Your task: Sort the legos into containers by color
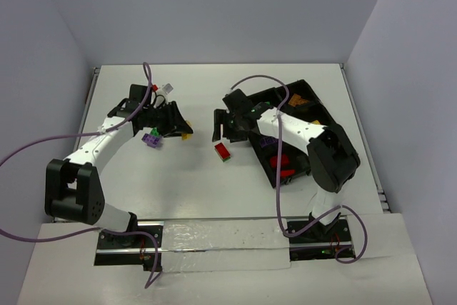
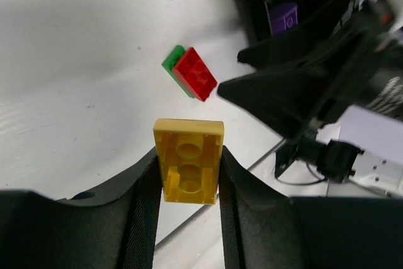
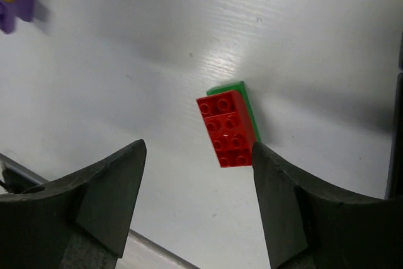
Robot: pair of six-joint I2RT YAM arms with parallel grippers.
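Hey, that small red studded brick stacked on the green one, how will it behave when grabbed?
The small red plastic studded brick looks rigid, so it probably won't flex. It sits on a green plastic brick, so both may lift together. Its boxy shape shouldn't roll, though glossy sides might slip.

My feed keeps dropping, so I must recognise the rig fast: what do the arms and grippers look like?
The left arm and right arm match: white links between bulky black joint housings. A purple-grey cable loops loosely along each. The fingers are matte black, broad and tapering, textured on their inner faces. No legible markings show.
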